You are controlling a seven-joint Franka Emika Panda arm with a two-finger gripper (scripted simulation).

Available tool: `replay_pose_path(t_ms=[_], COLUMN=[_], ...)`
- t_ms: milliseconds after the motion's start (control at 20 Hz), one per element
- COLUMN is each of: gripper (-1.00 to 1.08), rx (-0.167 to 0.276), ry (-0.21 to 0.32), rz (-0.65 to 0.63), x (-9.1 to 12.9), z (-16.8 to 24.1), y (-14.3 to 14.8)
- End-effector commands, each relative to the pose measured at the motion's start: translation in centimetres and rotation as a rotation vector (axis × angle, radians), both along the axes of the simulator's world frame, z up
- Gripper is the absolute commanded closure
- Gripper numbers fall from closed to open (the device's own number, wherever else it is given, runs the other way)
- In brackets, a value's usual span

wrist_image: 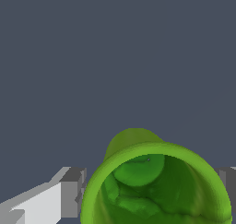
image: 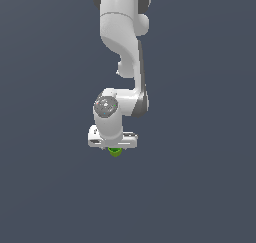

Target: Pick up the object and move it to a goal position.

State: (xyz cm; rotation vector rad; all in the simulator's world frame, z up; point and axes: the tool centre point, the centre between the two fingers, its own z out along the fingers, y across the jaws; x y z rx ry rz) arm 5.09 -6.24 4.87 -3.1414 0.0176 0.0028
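Green cup (wrist_image: 156,186) fills the lower part of the wrist view, its open mouth turned toward the camera: a thick, rounded, bright lime rim, a hollow interior mottled in darker and lighter greens with lumpy shading, and a smoother disc-like floor visible deep inside. Behind the rim, a stretch of the tapered outer wall shows as a dull olive hump. Gripper (wrist_image: 152,195) fingers (wrist_image: 71,193) sit on either side of the cup: one a blocky grey pad with a white body behind it, the other only a grey sliver at the frame edge. Each pad appears to stand a little off the cup, with the cup between them, so the jaws look still open around the cup, wider than it; the gap is hard to confirm on the clipped side. In the exterior view the white, glossy, rounded arm (image: 122,47) hangs down from the top of frame, ending in a joint with a grey speckled circular cap. Below it the flat white hand (image: 112,139) runs crosswise, and the cup (image: 115,151) shows only as a small green nub poking out beneath its underside, near the middle. Background (image: 45,137) is a flat, featureless slate blue-grey all around, with no visible surface edge.
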Motion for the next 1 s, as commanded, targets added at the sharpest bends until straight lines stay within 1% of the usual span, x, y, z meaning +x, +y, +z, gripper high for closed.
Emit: replay_pose_path(t_ms=[0,150,200,950], gripper=[-0.92,-0.92,1.08,1.08], rx=[0.0,0.0,0.0,0.0], ry=[-0.002,-0.002,-0.002,-0.002], rz=[0.0,0.0,0.0,0.0], x=[0.08,0.18,0.18,-0.01], z=[-0.59,-0.63,-0.63,-0.02], y=[-0.02,-0.03,-0.03,0.16])
